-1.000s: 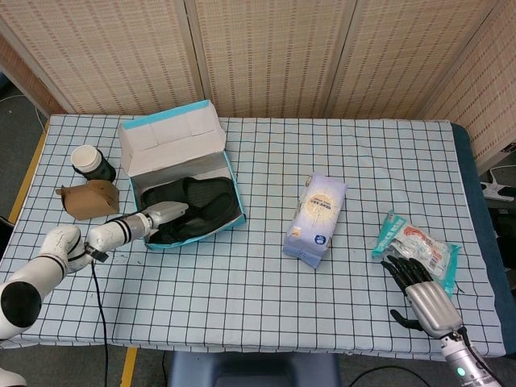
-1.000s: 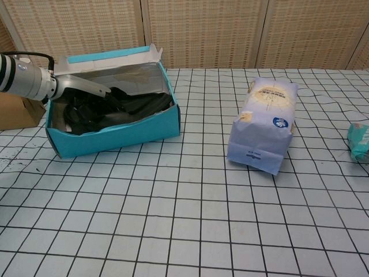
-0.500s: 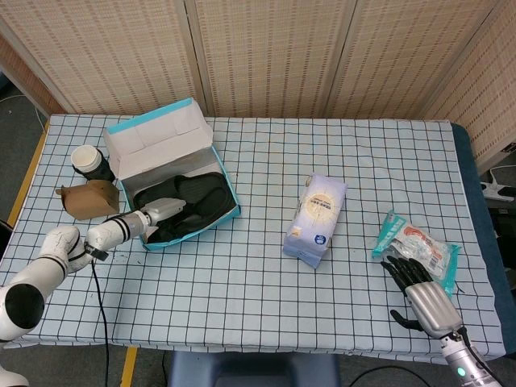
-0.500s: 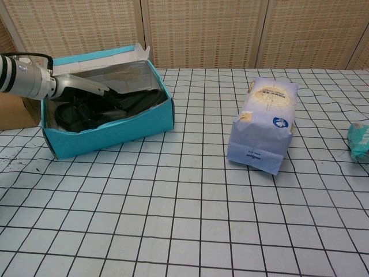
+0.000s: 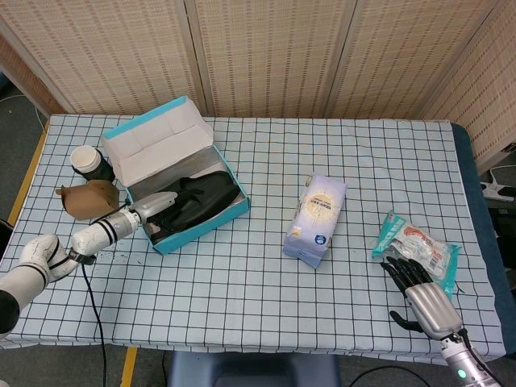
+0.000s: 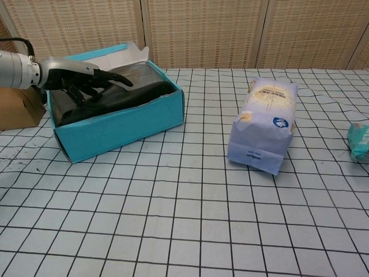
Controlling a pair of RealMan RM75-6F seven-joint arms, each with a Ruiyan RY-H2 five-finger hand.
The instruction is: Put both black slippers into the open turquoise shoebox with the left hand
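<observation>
The open turquoise shoebox (image 5: pixel 230 216) (image 6: pixel 124 128) stands at the table's left, its white-lined lid (image 5: pixel 157 139) raised at the back. Both black slippers (image 5: pixel 200 200) (image 6: pixel 130 95) lie inside it. My left hand (image 5: pixel 155 201) (image 6: pixel 78 74) reaches in over the box's left end with its fingers spread above the slippers and nothing in its grip. Whether the fingertips touch the slippers is unclear. My right hand (image 5: pixel 421 289) hovers above the table at the front right, fingers apart and holding nothing. Only the head view shows it.
A paper cup (image 5: pixel 87 160) and a small brown carton (image 5: pixel 87 199) (image 6: pixel 17 109) sit just left of the shoebox. A pale lavender bag (image 5: pixel 316 219) (image 6: pixel 265 124) stands mid-table. A turquoise snack packet (image 5: pixel 418 246) (image 6: pixel 360 141) lies by my right hand.
The shoebox has slid and turned on the table, its near corner now further right. My left hand has drawn back towards the box's left end and lifted. The right hand has not moved.
</observation>
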